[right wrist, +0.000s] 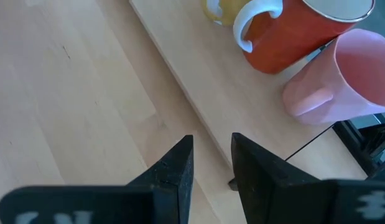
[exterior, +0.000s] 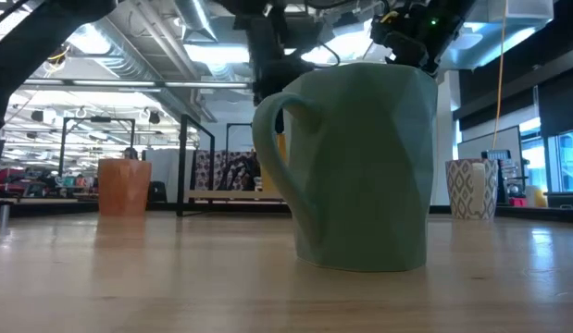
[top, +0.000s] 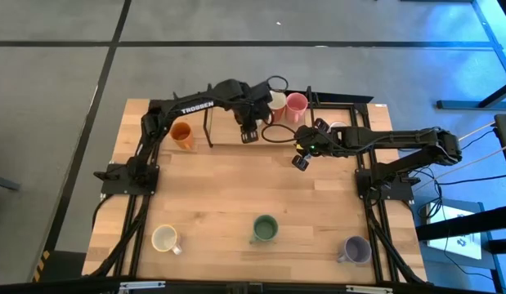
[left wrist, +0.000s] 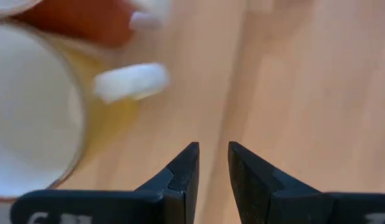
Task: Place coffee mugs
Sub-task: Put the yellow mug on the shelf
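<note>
Along the far edge stand an orange-red mug with a white inside (top: 277, 102) (right wrist: 292, 31), a pink mug (top: 296, 104) (right wrist: 344, 71) and, farther left, an orange mug (top: 181, 133) (exterior: 124, 185). A yellowish mug with a white handle (left wrist: 127, 81) shows beside my left gripper. A cream mug (top: 165, 238), a green mug (top: 265, 229) (exterior: 360, 166) and a lavender mug (top: 355, 249) stand near the near edge. My left gripper (top: 248, 135) (left wrist: 213, 165) hovers just nearer than the far mugs, its fingers almost together. My right gripper (top: 300, 159) (right wrist: 212, 158) hovers right of it, likewise nearly closed and holding nothing.
A thin black frame (top: 210, 126) holds up a raised board (right wrist: 198, 81) at the far side. A black cable loops by the pink mug (top: 277, 132). A pale patterned mug (exterior: 471, 190) stands far right. Bare wood (top: 236, 188) lies mid-table.
</note>
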Motion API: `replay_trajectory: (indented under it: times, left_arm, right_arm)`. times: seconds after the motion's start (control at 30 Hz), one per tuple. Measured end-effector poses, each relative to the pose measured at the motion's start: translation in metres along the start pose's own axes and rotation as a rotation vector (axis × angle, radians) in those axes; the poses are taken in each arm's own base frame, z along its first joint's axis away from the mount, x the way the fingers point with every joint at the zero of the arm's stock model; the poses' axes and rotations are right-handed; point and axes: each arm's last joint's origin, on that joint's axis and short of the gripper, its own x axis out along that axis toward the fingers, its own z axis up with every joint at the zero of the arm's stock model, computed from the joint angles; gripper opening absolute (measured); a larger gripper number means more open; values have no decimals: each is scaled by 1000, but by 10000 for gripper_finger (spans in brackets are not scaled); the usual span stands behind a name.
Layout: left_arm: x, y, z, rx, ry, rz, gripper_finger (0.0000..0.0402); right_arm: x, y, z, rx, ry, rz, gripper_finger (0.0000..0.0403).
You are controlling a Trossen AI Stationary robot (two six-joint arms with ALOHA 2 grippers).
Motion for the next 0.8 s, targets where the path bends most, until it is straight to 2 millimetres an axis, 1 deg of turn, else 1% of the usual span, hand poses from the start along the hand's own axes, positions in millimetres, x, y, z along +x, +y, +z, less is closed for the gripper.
replay_trajectory:
  times: [0.13, 0.23, 0.37, 0.8]
  left_arm:
    - [5, 11, 0, -22, -19, 55, 79]
    - [5, 18, 1, -53, -44, 91, 79]
    - [5, 26, -1, -80, -30, 124, 79]
    - [4, 38, -5, -72, -9, 183, 78]
  right_arm:
    - [0, 0, 0, 0, 0, 0, 97]
    - [0, 0, 0, 0, 0, 0, 97]
    - [0, 0, 0, 0, 0, 0, 97]
    - [0, 0, 0, -1, 0, 0, 97]
